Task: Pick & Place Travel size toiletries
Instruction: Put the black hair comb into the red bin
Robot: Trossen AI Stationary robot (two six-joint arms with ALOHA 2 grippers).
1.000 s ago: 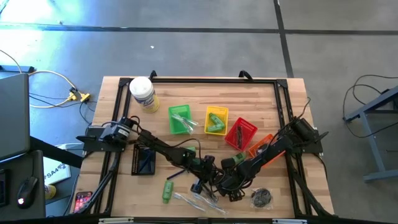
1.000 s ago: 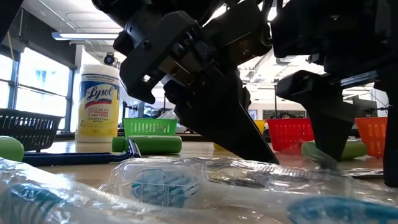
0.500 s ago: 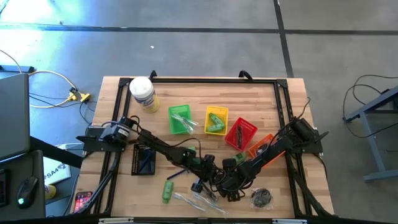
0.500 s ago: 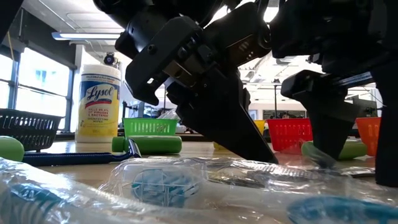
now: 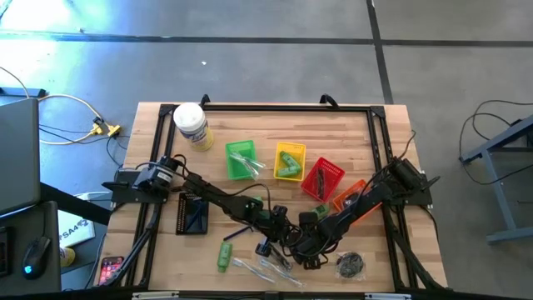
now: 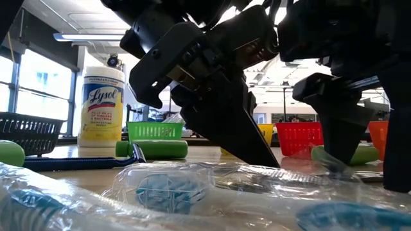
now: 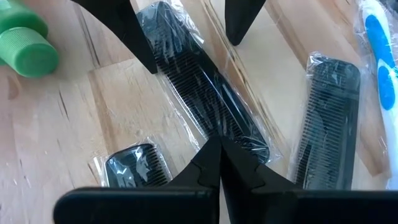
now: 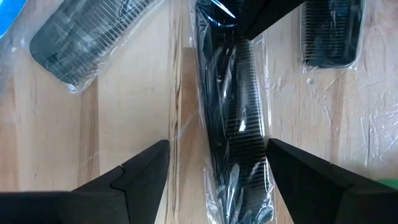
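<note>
Right wrist view: right hand [image 8: 214, 163] spread, straddling a wrapped black comb [image 8: 231, 106] on the counter [image 8: 124, 106]; left hand [image 7: 217, 146] pressed together at the comb's other end.

Three wrapped black combs [image 7: 205, 106] in left wrist view. Four coloured baskets [image 5: 241, 158] plus one black basket [image 5: 192, 214] on bench [image 5: 275, 129]. One white wipes jar [image 5: 191, 126]. Two grippers [image 5: 293, 243].

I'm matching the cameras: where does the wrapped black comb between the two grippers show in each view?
High: hidden under the grippers, near the front edge.
Low: cannot tell it apart among clear wrappers.
Left wrist: wrapped black comb diagonal, centre.
Right wrist: comb between the open right gripper's fingers.
Shared landmark: the shut left gripper at one end.
</note>
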